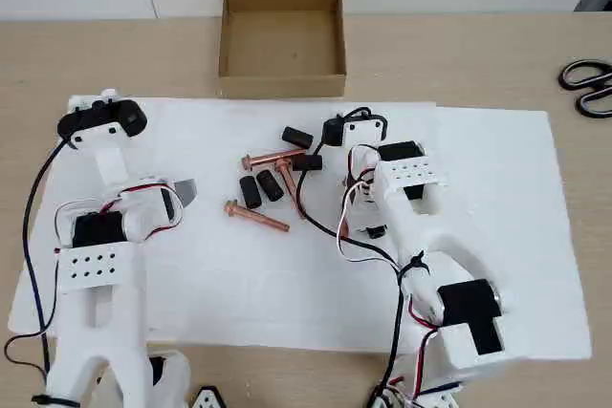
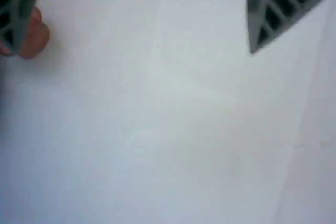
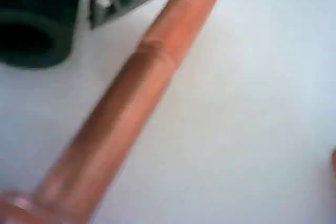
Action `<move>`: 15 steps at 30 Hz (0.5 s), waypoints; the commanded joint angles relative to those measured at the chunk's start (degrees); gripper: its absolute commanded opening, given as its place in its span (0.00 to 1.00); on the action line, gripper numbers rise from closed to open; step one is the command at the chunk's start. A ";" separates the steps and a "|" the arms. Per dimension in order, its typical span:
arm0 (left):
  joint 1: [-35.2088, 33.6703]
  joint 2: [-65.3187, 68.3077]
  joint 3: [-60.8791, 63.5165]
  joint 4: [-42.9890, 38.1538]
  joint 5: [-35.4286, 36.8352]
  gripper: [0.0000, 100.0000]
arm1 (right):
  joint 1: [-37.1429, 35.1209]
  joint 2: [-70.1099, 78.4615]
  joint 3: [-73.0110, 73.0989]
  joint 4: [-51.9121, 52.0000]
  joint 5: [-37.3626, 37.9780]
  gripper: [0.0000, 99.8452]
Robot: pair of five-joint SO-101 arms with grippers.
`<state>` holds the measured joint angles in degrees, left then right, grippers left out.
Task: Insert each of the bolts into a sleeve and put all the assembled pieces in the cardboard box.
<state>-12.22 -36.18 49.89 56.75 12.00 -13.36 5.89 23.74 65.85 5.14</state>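
Copper bolts [image 1: 256,216] and black tubular sleeves [image 1: 251,191] are seen on white foam sheet [image 1: 287,274], outside brown cardboard box [image 1: 229,40]. Left gripper [image 2: 137,51] is held spread; right gripper [image 1: 323,155] state cannot be told.

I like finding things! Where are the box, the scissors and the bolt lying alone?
box [image 1: 282,87], high view, front wall.
scissors [image 1: 595,90], high view, where the handle loops meet.
bolt lying alone [image 1: 258,218], high view, middle of its shaft.

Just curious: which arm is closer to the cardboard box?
Right. The right arm is at the bolts, in front of the cardboard box; the left arm sits farther back, leftward.
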 commanded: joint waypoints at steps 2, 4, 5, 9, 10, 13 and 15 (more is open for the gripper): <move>0.00 -0.18 0.75 -1.05 -0.09 0.26 | 0.40 -0.75 0.00 -0.75 0.53 0.10; 0.00 -0.18 1.19 -1.05 -0.09 0.26 | 0.40 -0.57 0.00 -0.75 0.44 0.04; 0.00 -0.18 1.19 -1.05 -0.09 0.26 | 0.48 -0.22 0.00 -0.75 0.35 0.02; 0.00 -0.18 1.19 -1.05 -0.09 0.26 | 0.57 1.45 0.00 -0.75 0.26 0.00; 0.00 -0.18 1.19 -1.05 -0.09 0.26 | 0.66 1.63 0.00 -0.66 0.18 0.00; 0.26 -0.44 0.92 -0.70 0.00 0.26 | 0.66 1.10 -0.53 -0.13 0.53 0.00; 2.55 -0.53 0.31 -0.62 0.26 0.26 | 0.48 -1.63 -1.85 2.77 0.62 0.00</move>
<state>-11.87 -36.09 51.30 56.75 12.00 -12.57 6.33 23.38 65.85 5.23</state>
